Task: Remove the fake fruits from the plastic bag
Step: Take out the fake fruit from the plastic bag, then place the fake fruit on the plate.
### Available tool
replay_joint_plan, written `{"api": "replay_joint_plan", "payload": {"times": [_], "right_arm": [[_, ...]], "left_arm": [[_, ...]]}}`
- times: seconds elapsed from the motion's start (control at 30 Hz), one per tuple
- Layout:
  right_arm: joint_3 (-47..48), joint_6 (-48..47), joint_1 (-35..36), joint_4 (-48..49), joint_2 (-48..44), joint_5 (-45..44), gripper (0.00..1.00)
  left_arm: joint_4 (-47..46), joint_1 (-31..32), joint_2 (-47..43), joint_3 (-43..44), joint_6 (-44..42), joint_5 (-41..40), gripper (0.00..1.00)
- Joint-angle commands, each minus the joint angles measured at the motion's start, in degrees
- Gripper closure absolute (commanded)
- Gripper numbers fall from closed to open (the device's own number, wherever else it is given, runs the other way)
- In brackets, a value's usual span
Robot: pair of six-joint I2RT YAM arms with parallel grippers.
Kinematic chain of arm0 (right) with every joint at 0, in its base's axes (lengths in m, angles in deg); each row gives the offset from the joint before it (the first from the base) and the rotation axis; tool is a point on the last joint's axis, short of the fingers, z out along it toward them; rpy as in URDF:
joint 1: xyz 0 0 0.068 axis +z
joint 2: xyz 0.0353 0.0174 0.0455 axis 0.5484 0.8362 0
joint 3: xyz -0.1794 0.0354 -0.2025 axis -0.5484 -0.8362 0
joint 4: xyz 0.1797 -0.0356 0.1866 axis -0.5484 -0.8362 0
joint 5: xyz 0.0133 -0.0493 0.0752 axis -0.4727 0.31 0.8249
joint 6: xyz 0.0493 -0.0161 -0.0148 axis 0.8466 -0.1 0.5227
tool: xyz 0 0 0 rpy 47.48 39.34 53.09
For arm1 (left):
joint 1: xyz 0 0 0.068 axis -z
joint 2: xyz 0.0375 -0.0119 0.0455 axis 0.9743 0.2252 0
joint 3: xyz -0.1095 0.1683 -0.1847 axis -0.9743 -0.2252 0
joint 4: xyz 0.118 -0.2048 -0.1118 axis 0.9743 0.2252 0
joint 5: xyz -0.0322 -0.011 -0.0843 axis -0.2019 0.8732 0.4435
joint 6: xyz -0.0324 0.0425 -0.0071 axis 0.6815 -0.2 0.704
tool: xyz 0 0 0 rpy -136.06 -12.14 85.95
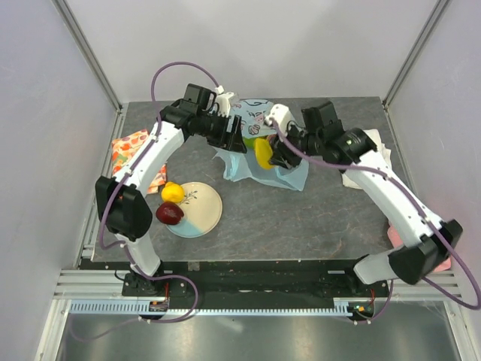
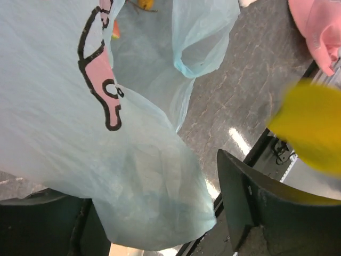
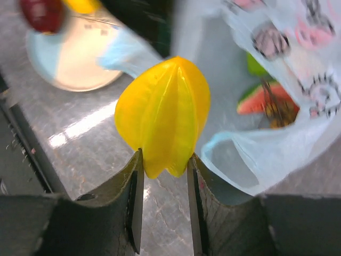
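As right gripper point(image 3: 164, 155) clamps yellow fruit point(image 3: 162, 114), plastic bag point(image 3: 277, 144) adjoins; plate point(image 3: 74, 58) near.

top: overhead from near edge, facing down | wrists: close-up — both share plastic bag point(image 2: 58, 128) with top

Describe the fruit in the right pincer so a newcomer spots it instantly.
Find the light-blue plastic bag mid-table; just at its front is a yellow fruit, held in the right pincer. Unlike the round lemon on the plate, it is elongated with deep lengthwise ridges.
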Motion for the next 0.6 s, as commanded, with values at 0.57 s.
{"api": "replay_joint_plan", "payload": {"times": [0.57], "right_arm": [[26.6, -7.1, 25.0, -0.1, 30.4, 4.4, 0.75]], "left_arm": [[1.7, -19.1, -35.1, -14.6, 0.9, -11.2, 0.15]]}}
